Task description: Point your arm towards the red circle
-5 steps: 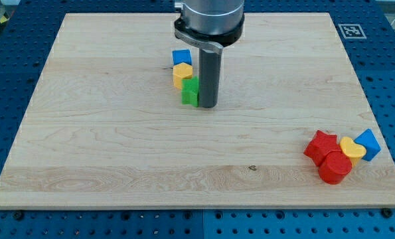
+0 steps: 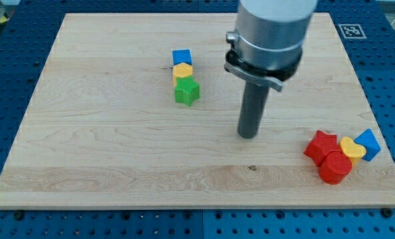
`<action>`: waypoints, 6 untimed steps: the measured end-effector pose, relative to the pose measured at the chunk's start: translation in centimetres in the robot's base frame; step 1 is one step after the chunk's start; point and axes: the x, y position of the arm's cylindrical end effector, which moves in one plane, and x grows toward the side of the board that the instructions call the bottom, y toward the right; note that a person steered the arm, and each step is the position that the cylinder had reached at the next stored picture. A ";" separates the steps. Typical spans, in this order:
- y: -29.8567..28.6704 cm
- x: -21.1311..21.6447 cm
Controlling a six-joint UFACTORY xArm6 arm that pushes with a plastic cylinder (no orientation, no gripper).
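The red circle block (image 2: 334, 168) lies near the board's lower right corner. It touches a red star (image 2: 321, 146) at its upper left and a yellow heart (image 2: 352, 149) at its upper right. A blue block (image 2: 368, 144) sits just right of the heart. My tip (image 2: 248, 135) is on the board, well to the left of this cluster and slightly above the red circle, apart from every block.
A column of three blocks stands at the upper middle: a blue cube (image 2: 182, 57), a yellow block (image 2: 182, 72) and a green star (image 2: 186, 92). The wooden board (image 2: 104, 153) rests on a blue perforated table. A marker tag (image 2: 350, 30) is at the top right corner.
My tip has moved right and down, away from the green star toward the lower right cluster. The green star now shows in full. It has shifted slightly left; no other block has shifted.
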 end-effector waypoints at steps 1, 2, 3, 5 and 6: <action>1.4 2.9; 3.9 7.2; 7.3 10.1; 13.5 9.6; 14.9 9.2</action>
